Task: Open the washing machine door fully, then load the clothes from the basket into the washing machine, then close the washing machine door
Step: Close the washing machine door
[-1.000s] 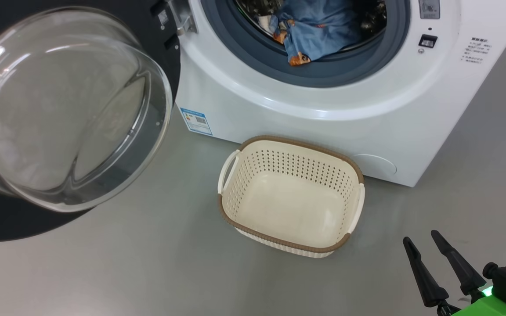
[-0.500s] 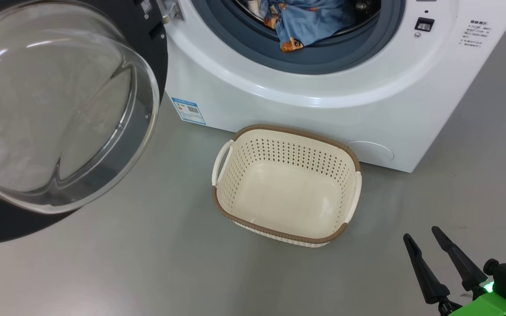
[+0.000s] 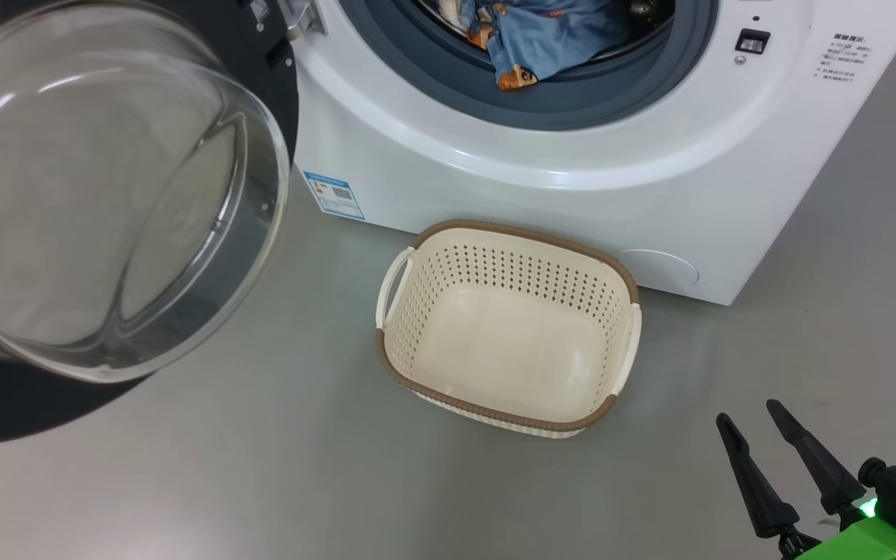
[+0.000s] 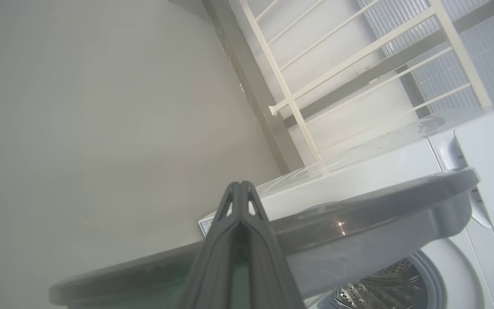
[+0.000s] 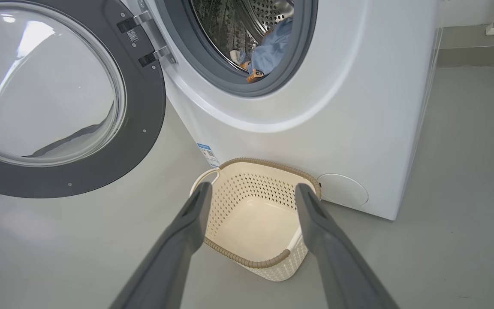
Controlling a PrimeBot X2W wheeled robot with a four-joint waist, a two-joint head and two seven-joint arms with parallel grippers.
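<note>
Blue clothes (image 3: 549,35) cropped, door (image 3: 106,210) cut off

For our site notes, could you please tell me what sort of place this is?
Probably a laundry area: a front-loading washing machine, a perforated basket on the grey floor, a white rack.
</note>
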